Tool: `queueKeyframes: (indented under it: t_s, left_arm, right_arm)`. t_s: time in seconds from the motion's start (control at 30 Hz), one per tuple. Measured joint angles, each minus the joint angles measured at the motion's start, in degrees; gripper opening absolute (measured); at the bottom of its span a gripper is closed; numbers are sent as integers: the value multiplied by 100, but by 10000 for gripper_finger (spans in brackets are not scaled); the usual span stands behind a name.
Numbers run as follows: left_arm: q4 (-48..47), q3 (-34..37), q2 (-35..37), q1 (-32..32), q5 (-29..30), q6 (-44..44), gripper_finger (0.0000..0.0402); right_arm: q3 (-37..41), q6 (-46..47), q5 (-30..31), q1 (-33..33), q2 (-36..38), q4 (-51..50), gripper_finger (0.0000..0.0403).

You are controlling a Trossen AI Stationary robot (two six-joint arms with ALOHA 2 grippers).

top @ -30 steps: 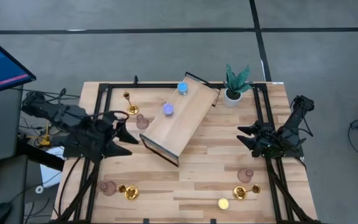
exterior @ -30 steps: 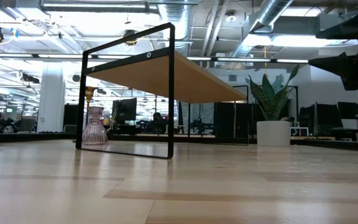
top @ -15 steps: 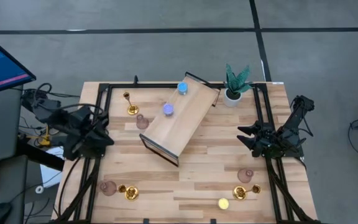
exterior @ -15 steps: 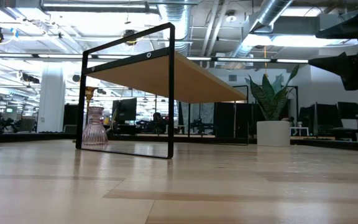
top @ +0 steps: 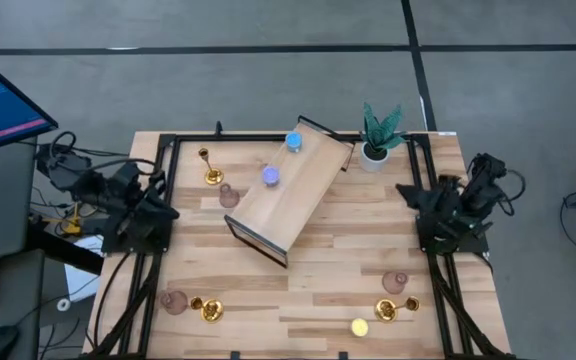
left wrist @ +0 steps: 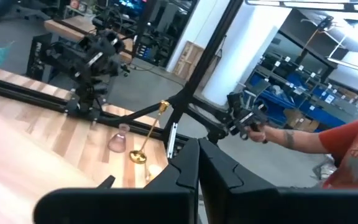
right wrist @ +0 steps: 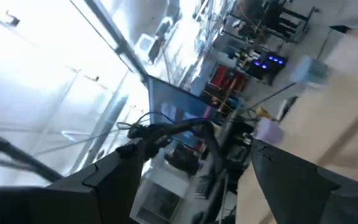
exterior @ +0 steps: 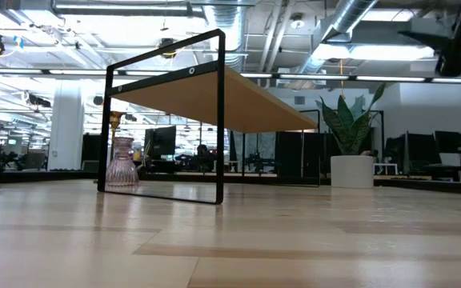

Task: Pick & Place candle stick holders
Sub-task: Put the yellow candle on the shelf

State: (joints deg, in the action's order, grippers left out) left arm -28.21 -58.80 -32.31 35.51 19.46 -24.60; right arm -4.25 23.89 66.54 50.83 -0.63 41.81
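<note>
Care falls on the left gripper [top: 160,213], fingers pressed together and empty at the table's left edge: spread them first, then descend squarely over the nearby dusty-pink bulbous glass holder [top: 229,194] beside the slim gold stemmed holder [top: 211,174], while the right gripper [top: 415,196], whose fingers are apart, waits at the right edge.

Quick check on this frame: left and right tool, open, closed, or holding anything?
Left tool: closed, holding nothing, back at the table's left edge.
Right tool: open, holding nothing, raised at the table's right edge.

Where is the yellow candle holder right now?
In the high view, the yellow candle holder sits near the table's front edge on the right side, beside a gold holder.
</note>
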Motion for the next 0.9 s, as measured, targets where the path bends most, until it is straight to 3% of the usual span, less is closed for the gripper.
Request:
queueKeyframes:
  t_s: [0.13,0.27,0.63,0.77,0.9]
  left_arm:
    - [-7,325,164,0,3,-189,5]
    - [1,683,275,0,86,-377,4]
    - [17,1164,344,0,92,-701,4]
    - [18,1177,347,0,92,-741,6]
    - [18,1177,344,0,92,-741,5]
  right_arm:
    - [-590,-327,-740,4,-8,-94,286]
    - [-1505,-348,-955,4,-208,-694,286]
    - [-4378,-746,-974,13,-2113,-3048,286]
    - [-5256,-1703,-877,14,-3096,-3544,286]
    - [-6016,-3076,-75,-30,-4194,-3806,286]
